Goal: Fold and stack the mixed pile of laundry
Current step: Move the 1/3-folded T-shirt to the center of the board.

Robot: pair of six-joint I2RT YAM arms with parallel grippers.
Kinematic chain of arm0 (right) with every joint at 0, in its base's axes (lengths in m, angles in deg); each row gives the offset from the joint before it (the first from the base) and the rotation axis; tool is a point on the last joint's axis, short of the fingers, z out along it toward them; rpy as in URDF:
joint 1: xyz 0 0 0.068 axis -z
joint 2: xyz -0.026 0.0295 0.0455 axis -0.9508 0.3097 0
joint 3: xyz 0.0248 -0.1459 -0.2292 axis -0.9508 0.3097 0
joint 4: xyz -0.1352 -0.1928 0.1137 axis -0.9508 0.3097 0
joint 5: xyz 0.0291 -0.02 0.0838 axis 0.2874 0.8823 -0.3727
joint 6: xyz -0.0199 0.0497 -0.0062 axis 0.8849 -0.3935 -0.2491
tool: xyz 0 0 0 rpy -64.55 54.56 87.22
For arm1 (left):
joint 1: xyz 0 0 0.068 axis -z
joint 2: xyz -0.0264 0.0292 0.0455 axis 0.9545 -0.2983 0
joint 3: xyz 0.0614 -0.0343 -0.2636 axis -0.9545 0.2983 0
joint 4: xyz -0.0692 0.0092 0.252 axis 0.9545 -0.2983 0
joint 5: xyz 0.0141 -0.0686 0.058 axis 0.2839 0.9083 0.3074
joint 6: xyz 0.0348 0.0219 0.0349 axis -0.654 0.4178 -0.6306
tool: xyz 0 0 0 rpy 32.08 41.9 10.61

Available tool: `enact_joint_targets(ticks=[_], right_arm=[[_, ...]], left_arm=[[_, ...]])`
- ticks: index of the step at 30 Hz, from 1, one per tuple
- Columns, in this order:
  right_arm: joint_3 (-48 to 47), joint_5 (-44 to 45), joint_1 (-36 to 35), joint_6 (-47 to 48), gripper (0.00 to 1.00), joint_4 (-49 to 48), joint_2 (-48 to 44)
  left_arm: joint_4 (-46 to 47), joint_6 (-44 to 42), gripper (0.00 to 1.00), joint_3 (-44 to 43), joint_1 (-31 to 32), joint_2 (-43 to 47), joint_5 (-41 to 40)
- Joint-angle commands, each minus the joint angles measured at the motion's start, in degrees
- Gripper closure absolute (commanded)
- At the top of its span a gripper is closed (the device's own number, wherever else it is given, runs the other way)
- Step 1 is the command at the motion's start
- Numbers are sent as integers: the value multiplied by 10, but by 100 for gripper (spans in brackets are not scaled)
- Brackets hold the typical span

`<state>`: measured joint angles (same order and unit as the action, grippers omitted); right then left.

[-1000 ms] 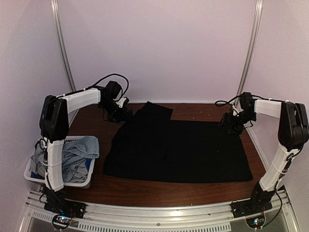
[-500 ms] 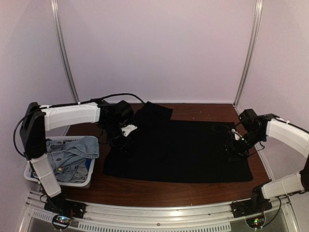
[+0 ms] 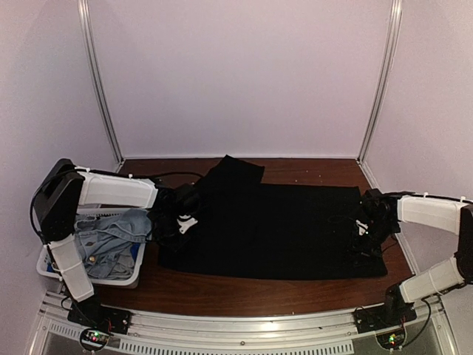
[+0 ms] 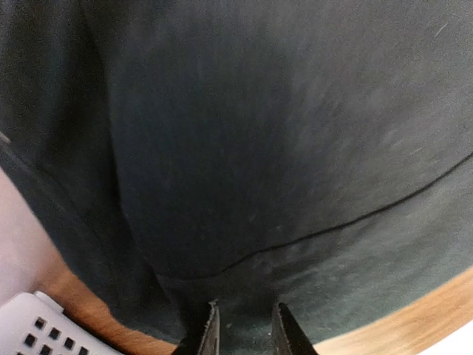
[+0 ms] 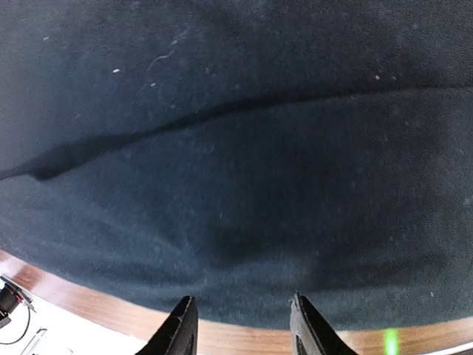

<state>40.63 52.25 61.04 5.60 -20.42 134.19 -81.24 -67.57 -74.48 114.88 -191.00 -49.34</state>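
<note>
A large black shirt (image 3: 273, 229) lies spread flat on the brown table (image 3: 244, 292), one sleeve (image 3: 236, 171) pointing to the back. My left gripper (image 3: 182, 220) is low over the shirt's left edge. In the left wrist view its jaws (image 4: 245, 329) stand a narrow gap apart with black cloth (image 4: 259, 148) between the tips. My right gripper (image 3: 363, 240) is low over the shirt's right edge. In the right wrist view it (image 5: 244, 325) is partly open, straddling the hem of the cloth (image 5: 236, 185). A light-blue denim piece (image 3: 111, 237) lies in the basket.
A white slatted basket (image 3: 111, 279) sits at the near left, beside the left arm, and its corner (image 4: 29, 329) shows in the left wrist view. Bare wood (image 5: 89, 307) borders the shirt's hem. Walls and metal posts close in the back and sides.
Both arms have come forward from the shirt's far corners to its near corners and dropped low. Both grippers' jaws have narrowed.
</note>
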Motion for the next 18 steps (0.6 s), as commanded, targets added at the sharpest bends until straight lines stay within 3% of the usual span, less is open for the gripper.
enact_joint_targets(ticks=[1,6,18], right_arm=[[8,21,-4,-16,57,-16,20],[42,5,-6,-39,63,2,10],[61,-24,-36,-131,66,66,-57]], left_arm=[[17,18,75,32,20,-7,-16],[10,45,76,56,62,-3,-13],[-22,91,76,119,131,31,-3]])
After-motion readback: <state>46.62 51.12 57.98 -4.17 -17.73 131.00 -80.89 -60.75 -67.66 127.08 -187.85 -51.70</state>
